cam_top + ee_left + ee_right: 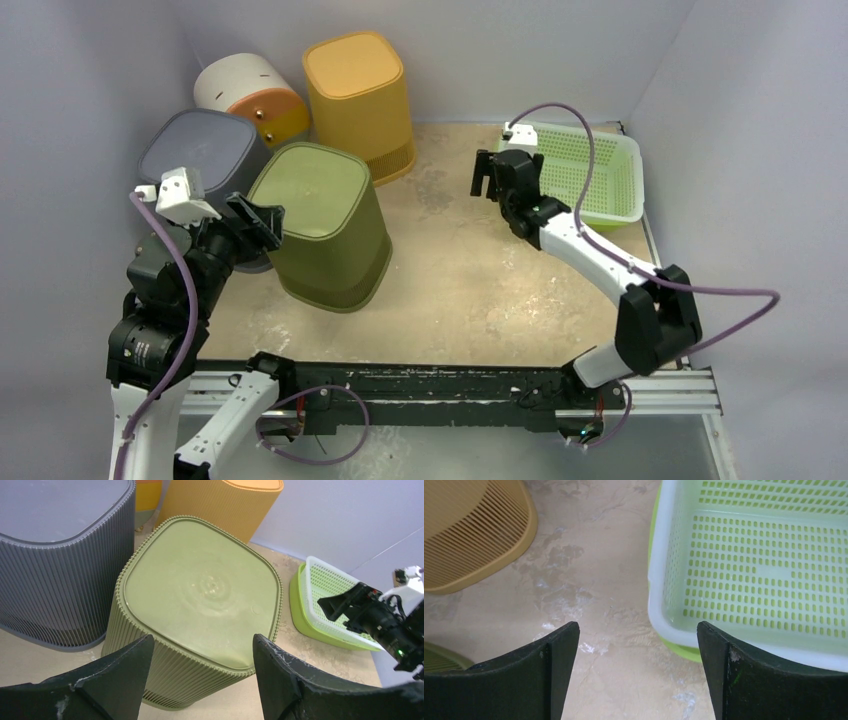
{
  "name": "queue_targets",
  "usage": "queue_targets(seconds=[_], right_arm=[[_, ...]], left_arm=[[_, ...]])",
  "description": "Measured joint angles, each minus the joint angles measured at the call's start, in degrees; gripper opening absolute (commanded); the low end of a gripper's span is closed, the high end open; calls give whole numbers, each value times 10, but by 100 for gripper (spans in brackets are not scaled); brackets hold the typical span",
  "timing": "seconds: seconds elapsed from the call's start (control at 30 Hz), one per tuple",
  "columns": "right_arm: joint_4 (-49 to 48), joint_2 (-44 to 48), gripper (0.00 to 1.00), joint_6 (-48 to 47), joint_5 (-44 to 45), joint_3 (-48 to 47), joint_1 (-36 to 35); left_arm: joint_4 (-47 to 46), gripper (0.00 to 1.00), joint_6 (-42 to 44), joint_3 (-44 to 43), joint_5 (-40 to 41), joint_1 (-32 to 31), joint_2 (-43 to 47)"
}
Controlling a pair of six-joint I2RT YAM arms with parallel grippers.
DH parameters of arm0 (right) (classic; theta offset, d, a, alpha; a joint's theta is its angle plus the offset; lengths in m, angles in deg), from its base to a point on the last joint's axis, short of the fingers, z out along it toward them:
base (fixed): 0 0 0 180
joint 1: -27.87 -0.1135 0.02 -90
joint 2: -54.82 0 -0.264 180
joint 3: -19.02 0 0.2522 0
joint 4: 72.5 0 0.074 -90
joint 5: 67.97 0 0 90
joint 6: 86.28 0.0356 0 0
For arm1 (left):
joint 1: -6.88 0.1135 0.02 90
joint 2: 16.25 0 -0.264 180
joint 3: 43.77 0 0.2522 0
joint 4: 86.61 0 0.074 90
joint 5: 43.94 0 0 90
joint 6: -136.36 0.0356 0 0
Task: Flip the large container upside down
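Note:
An olive green ribbed container (322,225) stands on the table left of centre with its closed flat base facing up; it also shows in the left wrist view (200,585). My left gripper (262,222) is open and empty, just left of and above its top edge; in the wrist view (200,642) the jaws stand wide on either side of the near top rim without touching it. My right gripper (486,172) is open and empty above bare table, between the yellow-orange bin and the green basket (636,630).
A grey ribbed bin (200,150) stands against the olive one's left, also base up. A yellow-orange ribbed bin (358,100) stands at the back. A white and orange bin (250,95) lies behind. A green and white perforated basket (625,185) sits at the right.

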Motion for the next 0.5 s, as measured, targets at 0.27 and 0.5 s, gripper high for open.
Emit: queue_targets(seconds=[0.27,0.5], right_arm=[[9,-112,64,-35,-8,-76,47],[13,-168,63,-45,-24,-99,89]], left_arm=[[0,70,0,16,-1,0,11],[0,70,0,29,-1,0,18]])
